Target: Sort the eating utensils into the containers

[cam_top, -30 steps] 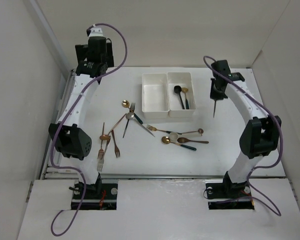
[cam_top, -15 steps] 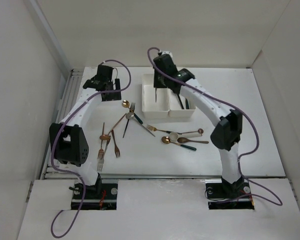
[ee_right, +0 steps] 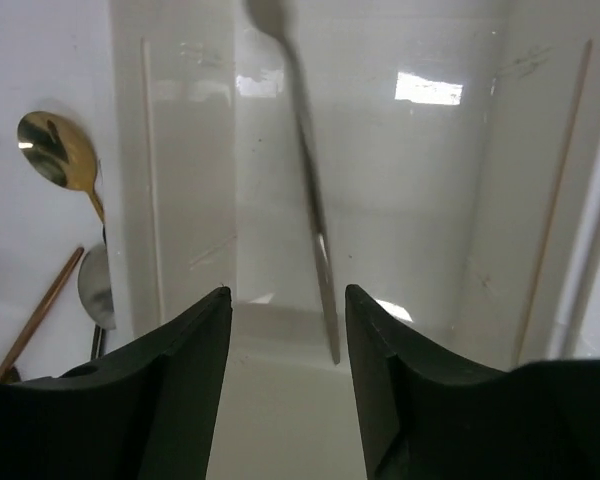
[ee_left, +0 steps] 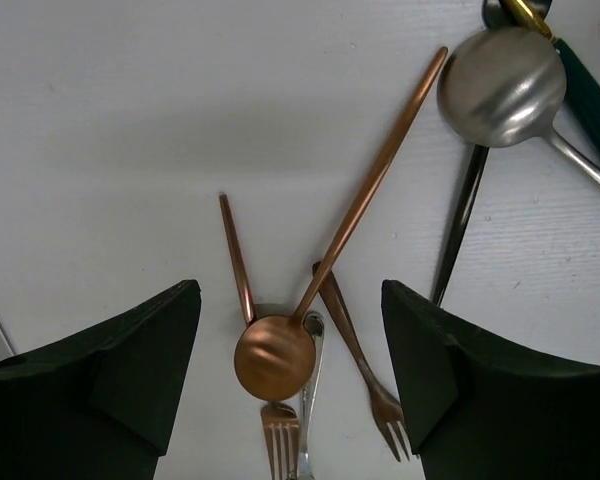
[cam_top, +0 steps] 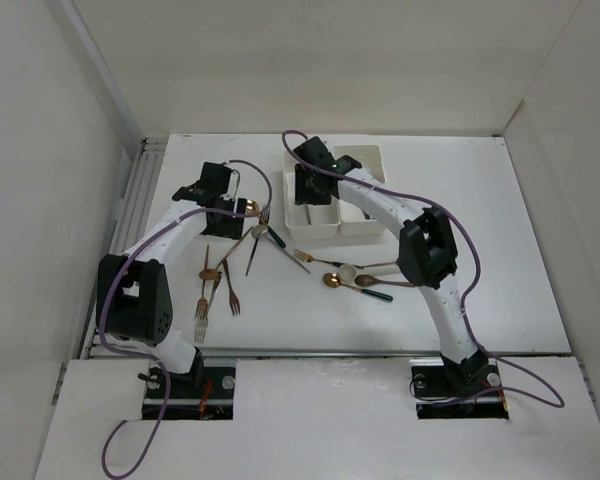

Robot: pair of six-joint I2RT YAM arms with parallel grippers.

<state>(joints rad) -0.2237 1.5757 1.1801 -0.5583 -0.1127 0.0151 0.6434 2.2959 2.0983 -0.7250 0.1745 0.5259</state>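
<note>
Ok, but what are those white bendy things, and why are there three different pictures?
They are two robot arms bolted to a table. The big picture looks down from above. The other two come from little cameras on the arms' wrists, so the dark shapes at the bottom are their own fingers. Forks and spoons lie scattered on the table. The left gripper hangs open over a copper spoon, holding nothing. The right gripper is open over a white bin; a thin, blurry silver utensil shows between its fingers, not squeezed.
</note>
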